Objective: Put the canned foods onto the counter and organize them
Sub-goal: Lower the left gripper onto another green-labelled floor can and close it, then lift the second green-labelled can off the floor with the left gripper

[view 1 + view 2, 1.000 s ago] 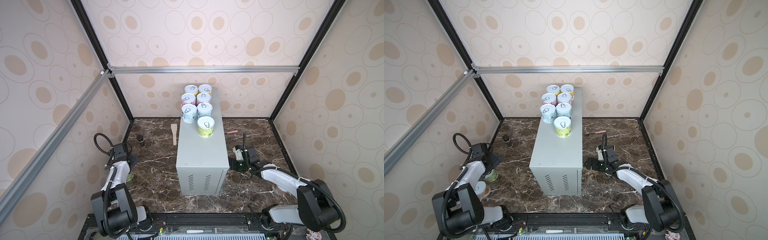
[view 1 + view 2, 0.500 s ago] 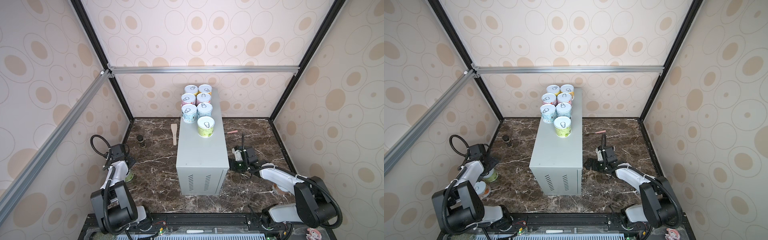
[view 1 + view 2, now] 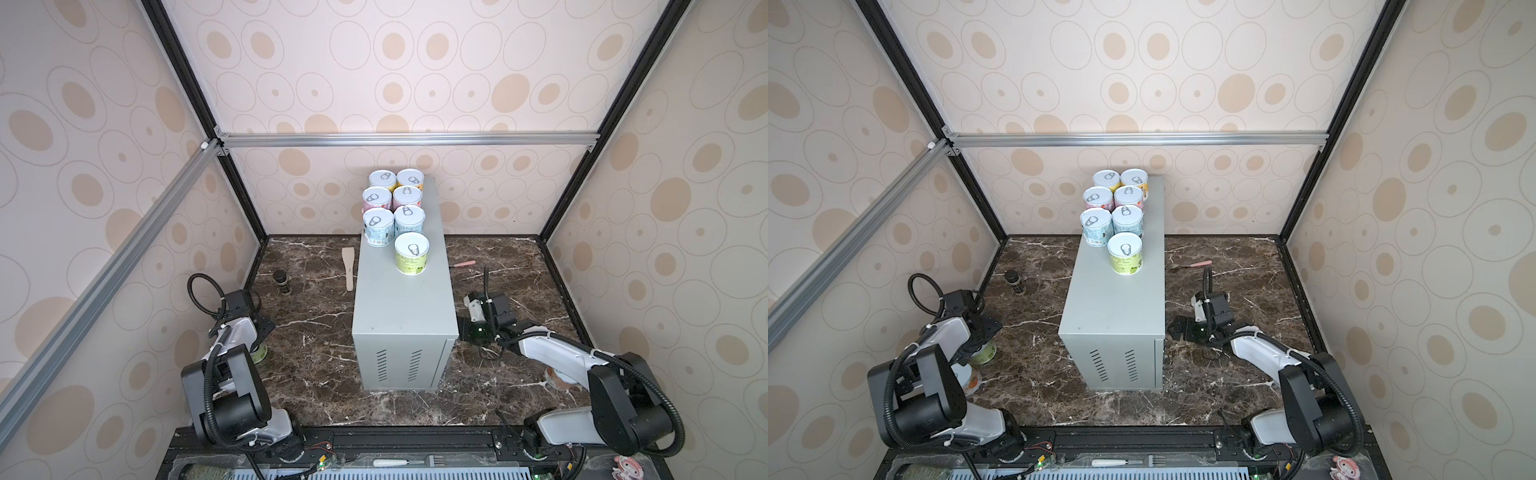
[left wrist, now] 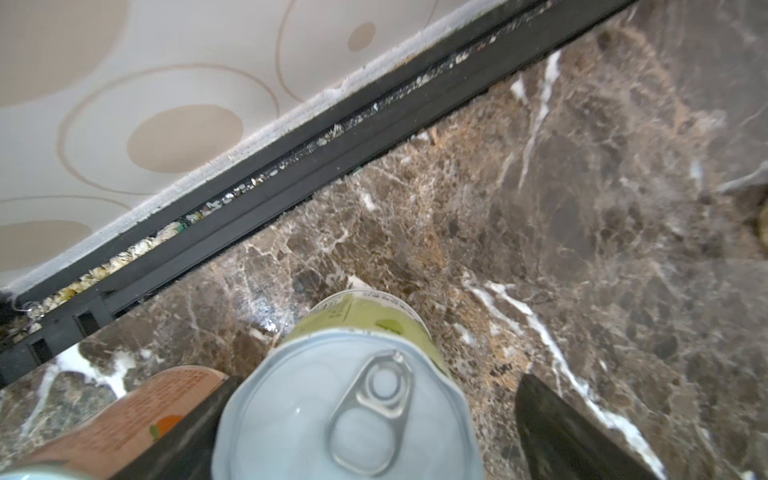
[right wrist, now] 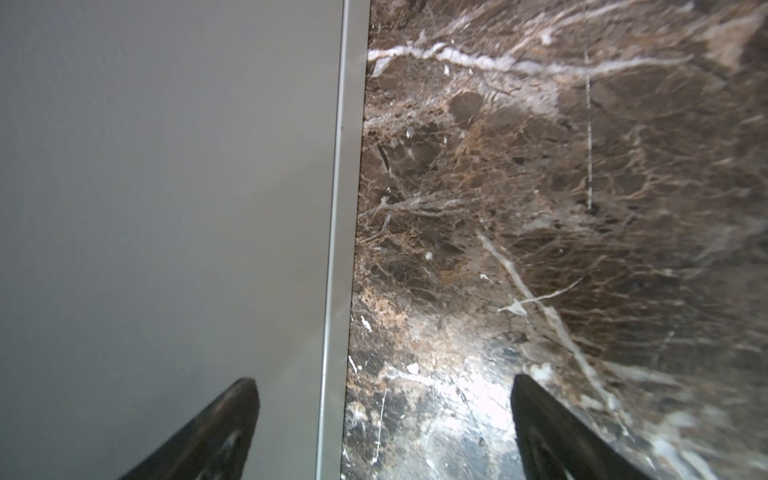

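Observation:
Several canned foods (image 3: 411,253) (image 3: 1125,253) stand in two rows at the far end of the grey counter (image 3: 399,311) (image 3: 1113,307). A green can (image 3: 261,353) (image 3: 984,354) stands on the marble floor by the left wall. My left gripper (image 3: 259,332) (image 3: 978,336) (image 4: 378,380) is open and straddles it; its silver lid (image 4: 345,415) sits between the fingers, with a gap on one side. An orange can (image 3: 971,380) (image 4: 124,415) stands right beside it. My right gripper (image 3: 467,330) (image 3: 1177,328) (image 5: 382,380) is open and empty, low against the counter's (image 5: 166,208) right side.
A small dark-capped bottle (image 3: 283,279) (image 3: 1013,279) stands near the left wall. A wooden spatula (image 3: 348,266) lies left of the counter, and a pink-handled utensil (image 3: 464,263) (image 3: 1200,263) lies to its right. The black frame rail (image 4: 291,166) runs close to the left gripper.
Both arms have shifted only slightly; the right gripper is still by the counter's side. Both grippers stay open and no can has moved.

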`<action>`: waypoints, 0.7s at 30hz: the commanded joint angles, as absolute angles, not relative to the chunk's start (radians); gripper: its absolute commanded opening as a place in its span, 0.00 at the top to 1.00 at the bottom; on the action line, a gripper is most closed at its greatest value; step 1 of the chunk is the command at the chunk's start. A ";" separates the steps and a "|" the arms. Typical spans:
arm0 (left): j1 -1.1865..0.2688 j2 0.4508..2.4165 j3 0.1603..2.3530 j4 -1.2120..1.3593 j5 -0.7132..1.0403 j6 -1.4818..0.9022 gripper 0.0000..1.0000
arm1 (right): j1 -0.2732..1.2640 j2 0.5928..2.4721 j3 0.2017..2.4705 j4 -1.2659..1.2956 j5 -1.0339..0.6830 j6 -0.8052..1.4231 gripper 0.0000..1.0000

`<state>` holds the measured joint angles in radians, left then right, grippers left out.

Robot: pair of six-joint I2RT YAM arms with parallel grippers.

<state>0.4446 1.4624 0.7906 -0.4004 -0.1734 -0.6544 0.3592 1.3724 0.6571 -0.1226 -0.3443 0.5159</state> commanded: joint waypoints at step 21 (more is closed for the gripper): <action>0.456 1.564 0.801 -0.380 -0.076 -0.647 0.13 | 0.368 1.338 0.646 -0.115 -0.344 0.524 0.03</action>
